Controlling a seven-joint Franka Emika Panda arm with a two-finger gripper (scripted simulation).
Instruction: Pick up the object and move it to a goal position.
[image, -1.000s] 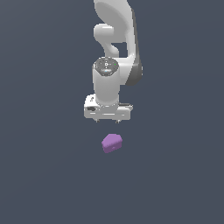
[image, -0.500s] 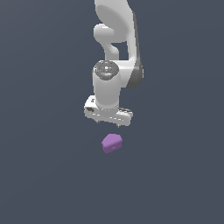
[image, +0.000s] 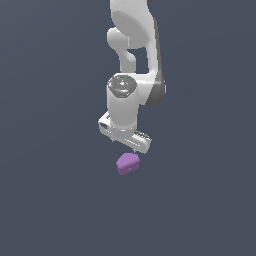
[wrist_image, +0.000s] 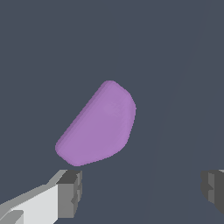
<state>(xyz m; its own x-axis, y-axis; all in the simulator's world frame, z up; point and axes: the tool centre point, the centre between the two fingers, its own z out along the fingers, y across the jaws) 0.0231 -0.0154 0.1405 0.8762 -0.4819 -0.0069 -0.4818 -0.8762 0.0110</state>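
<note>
Purple block (image: 127, 164), the object of the task, lies on the flat dark grey bench (image: 55, 200), a little below the middle of the exterior view, and it has kept the same place as one second ago and half a second ago. What differs is the arm: the gripper (image: 131, 148) was higher above the block in both earlier frames, and now it has come down, so that its underside is just above the top of the block in the exterior view. I cannot tell from this view if they touch. The hand has also turned about its own axis, because its bar now slopes down toward the exterior view's right. The white arm (image: 134, 30) comes from the top edge of that view, bends, and ends in a round wrist that points straight down. In the wrist view the block (wrist_image: 98, 124) shows as a slanted wedge with rounded corners, and the two grey fingers (wrist_image: 70, 192) stand far apart at the edge of the picture. They are wide open and hold nothing; the block is not yet between them. Nothing else stands close to the block.
</note>
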